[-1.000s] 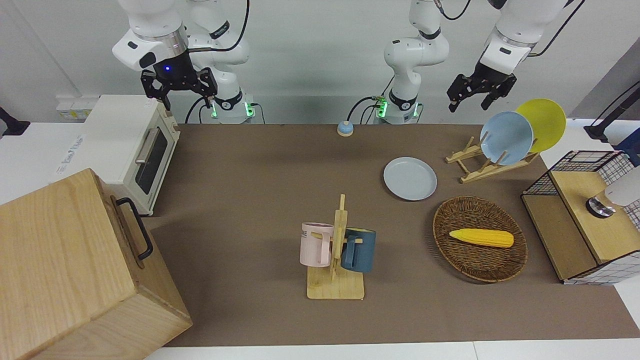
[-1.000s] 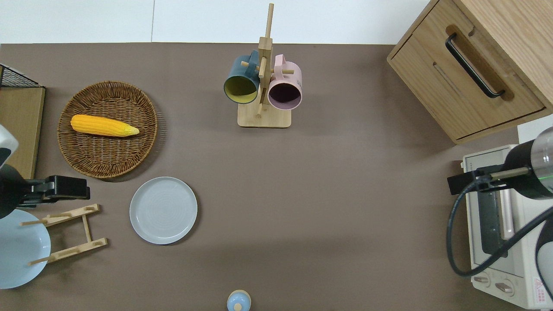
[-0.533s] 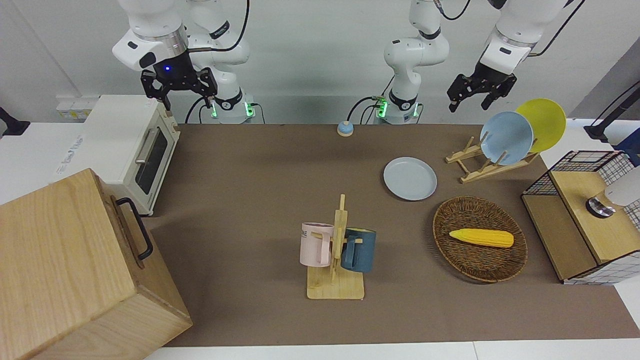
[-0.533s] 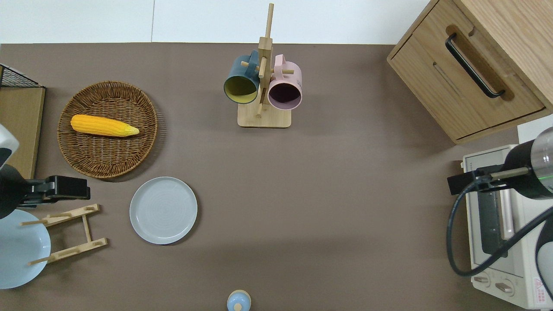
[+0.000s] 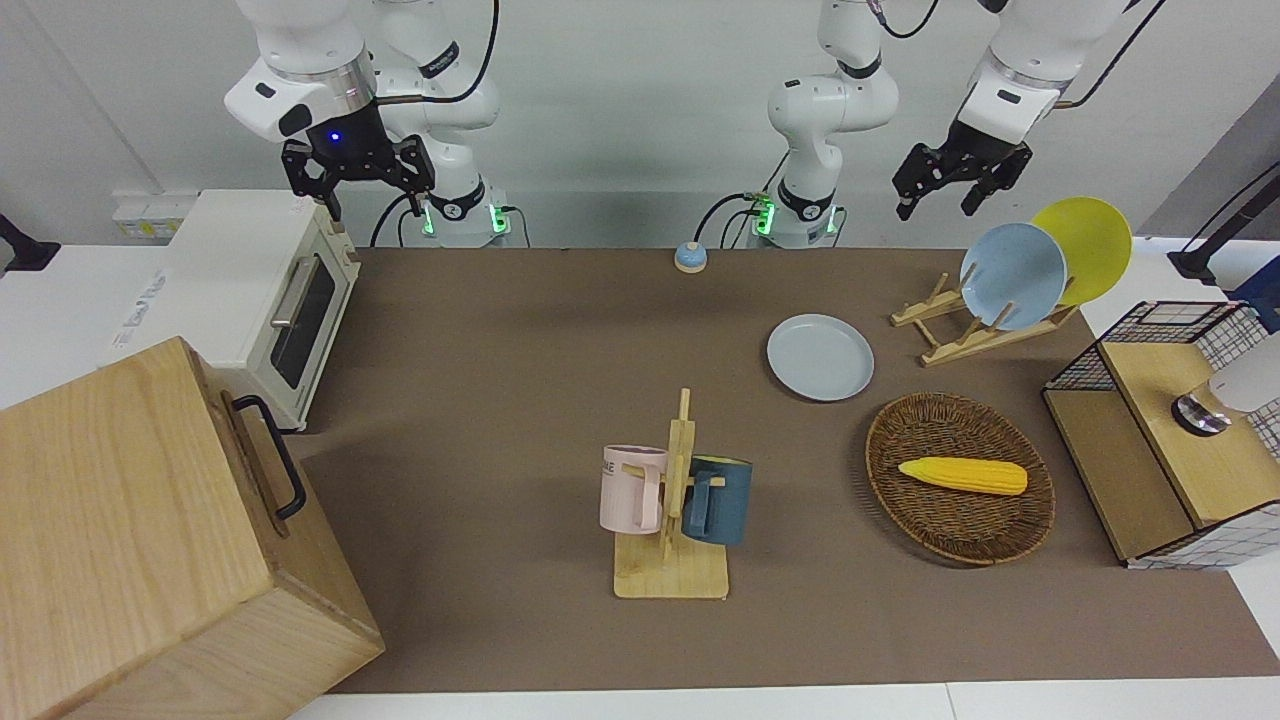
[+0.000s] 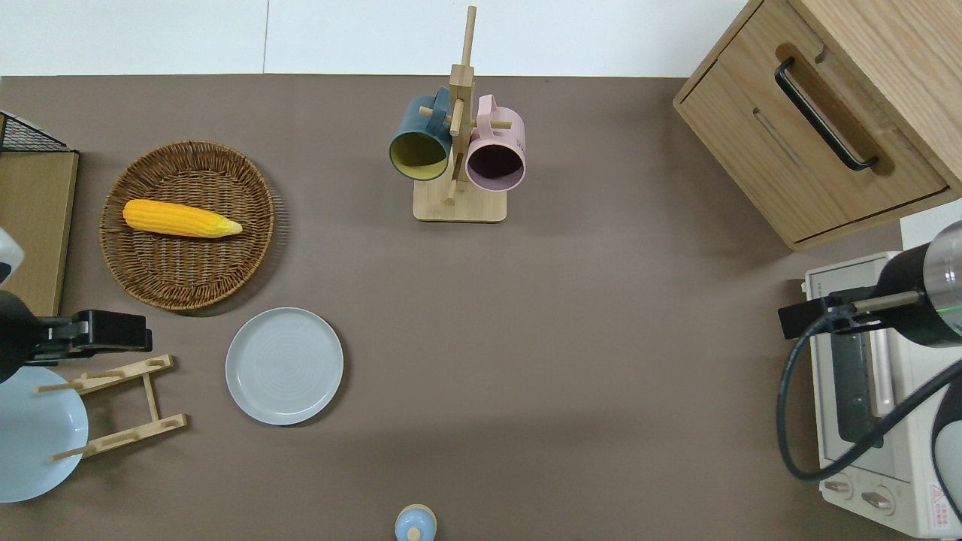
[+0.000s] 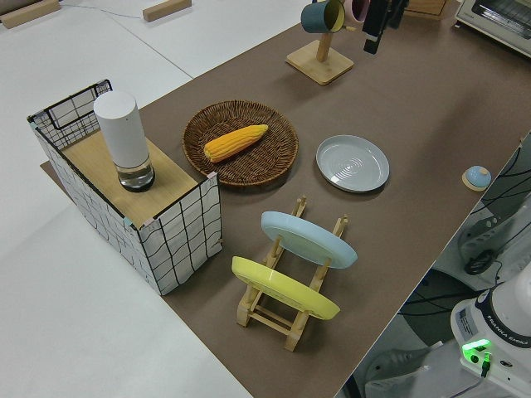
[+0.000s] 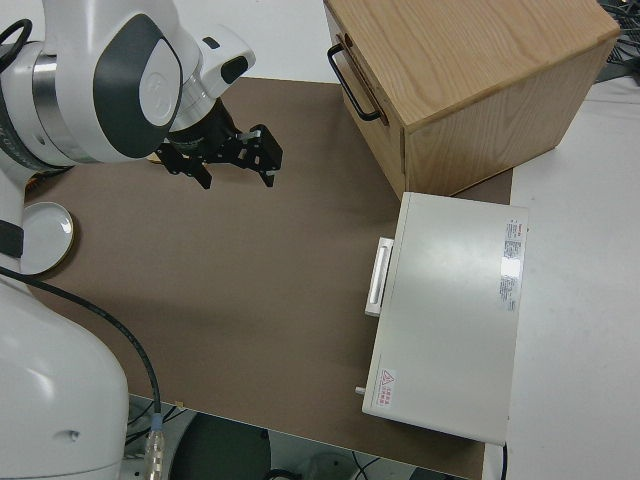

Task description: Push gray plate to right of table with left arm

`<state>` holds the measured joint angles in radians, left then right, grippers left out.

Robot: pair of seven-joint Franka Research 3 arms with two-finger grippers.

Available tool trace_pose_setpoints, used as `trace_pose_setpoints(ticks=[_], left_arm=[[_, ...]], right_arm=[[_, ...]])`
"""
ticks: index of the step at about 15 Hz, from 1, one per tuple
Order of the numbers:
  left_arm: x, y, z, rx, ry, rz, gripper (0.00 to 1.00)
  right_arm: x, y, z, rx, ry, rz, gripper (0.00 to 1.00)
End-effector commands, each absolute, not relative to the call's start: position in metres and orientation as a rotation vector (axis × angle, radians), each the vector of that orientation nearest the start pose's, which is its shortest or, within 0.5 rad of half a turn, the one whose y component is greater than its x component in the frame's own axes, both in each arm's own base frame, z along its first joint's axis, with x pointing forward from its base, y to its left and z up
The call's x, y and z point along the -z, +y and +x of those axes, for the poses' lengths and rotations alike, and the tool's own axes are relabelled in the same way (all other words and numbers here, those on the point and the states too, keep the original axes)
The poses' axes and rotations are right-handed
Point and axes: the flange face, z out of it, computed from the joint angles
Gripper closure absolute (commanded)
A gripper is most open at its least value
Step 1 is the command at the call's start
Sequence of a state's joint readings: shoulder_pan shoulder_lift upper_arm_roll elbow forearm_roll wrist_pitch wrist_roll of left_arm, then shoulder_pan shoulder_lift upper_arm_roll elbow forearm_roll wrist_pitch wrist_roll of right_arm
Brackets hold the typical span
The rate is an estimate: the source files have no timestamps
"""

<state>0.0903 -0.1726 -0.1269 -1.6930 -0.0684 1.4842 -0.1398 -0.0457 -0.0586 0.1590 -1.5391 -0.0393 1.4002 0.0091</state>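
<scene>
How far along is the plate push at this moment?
Nothing looks done: the gray plate lies flat on the table between the wicker basket and the wooden plate rack, untouched. In hand: the left end effector hangs open in the air, over the rack's end. Left: coming down to the plate and pushing it toward the right arm's end. The right arm is parked.

table (image 5: 500,330) | gray plate (image 5: 820,357) | wicker basket (image 5: 960,478) | mug rack (image 5: 671,560) | plate rack (image 5: 975,325) | toaster oven (image 5: 250,300) | wooden cabinet (image 5: 150,540)

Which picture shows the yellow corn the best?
The overhead view: the corn looks biggest there, lying in the wicker basket. The front and left side views also show all of it in the basket, only smaller. The right side view does not show it.
</scene>
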Motion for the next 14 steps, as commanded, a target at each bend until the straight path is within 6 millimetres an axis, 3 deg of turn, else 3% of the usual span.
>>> trace_pose_setpoints(ticks=[1, 10, 14], left_arm=[[-0.651, -0.028, 0.481, -0.078, -0.185, -3.155, 0.00], [-0.635, -0.022, 0.472, -0.109, -0.194, -3.150, 0.00], [-0.624, -0.002, 0.472, -0.101, -0.229, -3.157, 0.00]], right_arm=[[-0.659, 0.055, 0.511, -0.134, -0.164, -3.189, 0.005], [-0.659, 0.055, 0.511, -0.134, -0.164, -3.190, 0.005], [-0.659, 0.055, 0.511, -0.134, -0.164, -3.189, 0.005]])
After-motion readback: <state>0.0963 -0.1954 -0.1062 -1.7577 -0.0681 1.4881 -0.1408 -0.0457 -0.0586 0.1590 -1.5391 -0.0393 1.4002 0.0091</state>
